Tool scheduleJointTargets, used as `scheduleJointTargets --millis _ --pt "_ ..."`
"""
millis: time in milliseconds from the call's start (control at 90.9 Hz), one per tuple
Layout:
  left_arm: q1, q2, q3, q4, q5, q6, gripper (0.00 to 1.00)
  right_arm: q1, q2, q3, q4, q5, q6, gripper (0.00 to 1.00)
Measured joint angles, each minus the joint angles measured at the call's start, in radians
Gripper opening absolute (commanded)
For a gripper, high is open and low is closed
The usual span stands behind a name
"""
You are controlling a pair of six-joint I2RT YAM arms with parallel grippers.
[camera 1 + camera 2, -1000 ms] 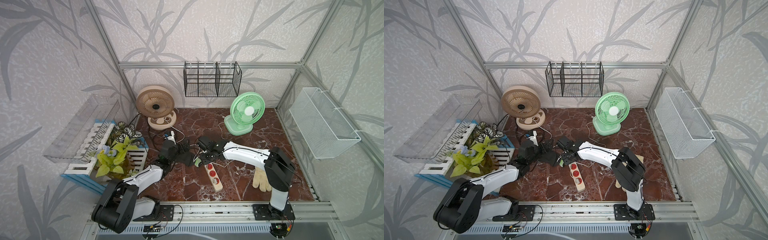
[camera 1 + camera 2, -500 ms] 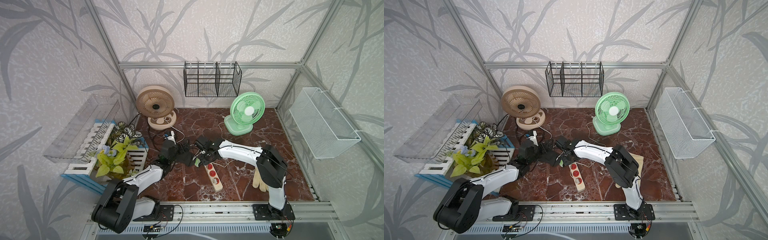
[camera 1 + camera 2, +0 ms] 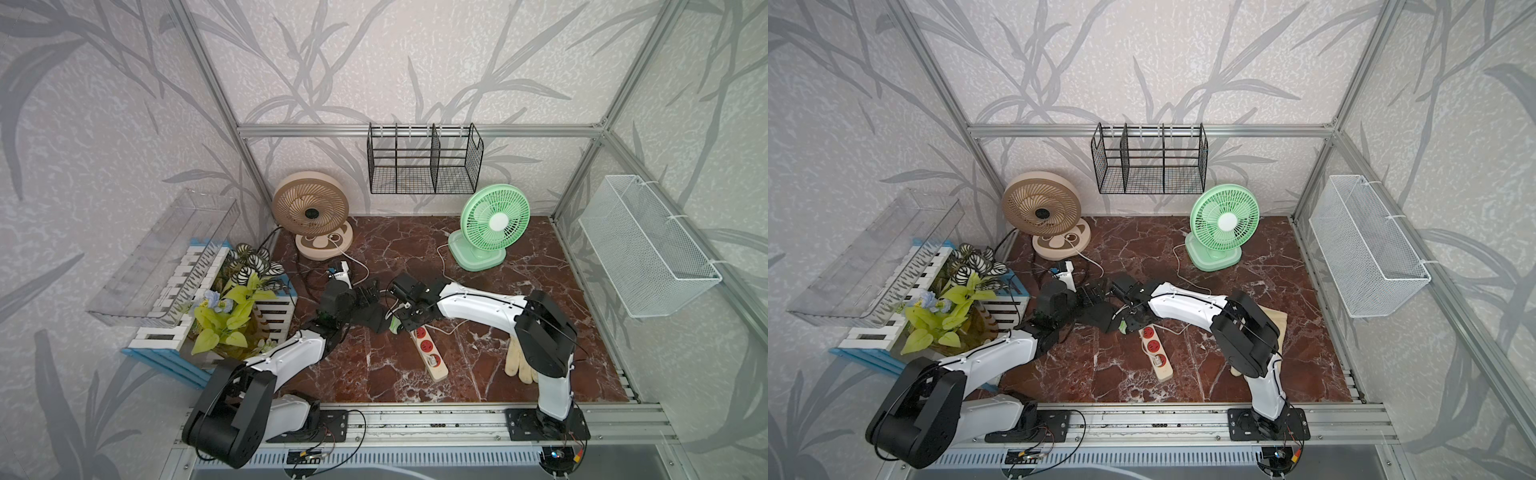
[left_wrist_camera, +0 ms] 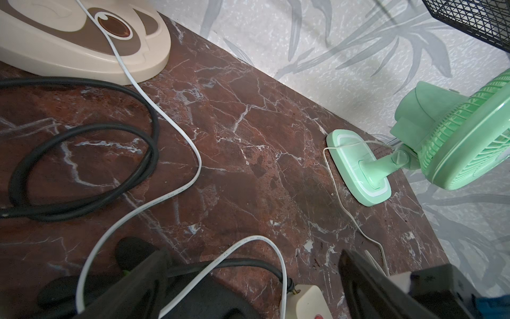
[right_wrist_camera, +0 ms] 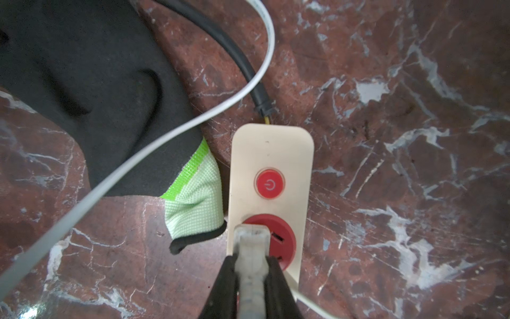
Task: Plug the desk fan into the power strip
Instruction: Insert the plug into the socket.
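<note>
Right pincer point(image 5: 251, 266) grips a white plug point(image 5: 252, 240) at the power strip's point(image 5: 271, 146) first red socket point(image 5: 285, 244); left pincer point(image 4: 254, 273) gapes wide.

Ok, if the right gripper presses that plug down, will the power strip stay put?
Likely slides or pivots: the power strip lies on glossy marble, and the open left gripper isn't clamping it. Its thick black cord may tug it.
</note>
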Motion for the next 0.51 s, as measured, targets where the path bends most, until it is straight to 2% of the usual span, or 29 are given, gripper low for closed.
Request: scheduleJointTargets --millis 286,506 --pt "0.000 0.000 0.000 0.000 0.000 0.000 1.00 -0.010 -0.072 -0.186 0.193 -0.034 0.026 0.00" --pt "0.000 0.000 0.000 0.000 0.000 0.000 1.00 -0.012 -0.077 -0.209 0.227 -0.039 0.027 0.00"
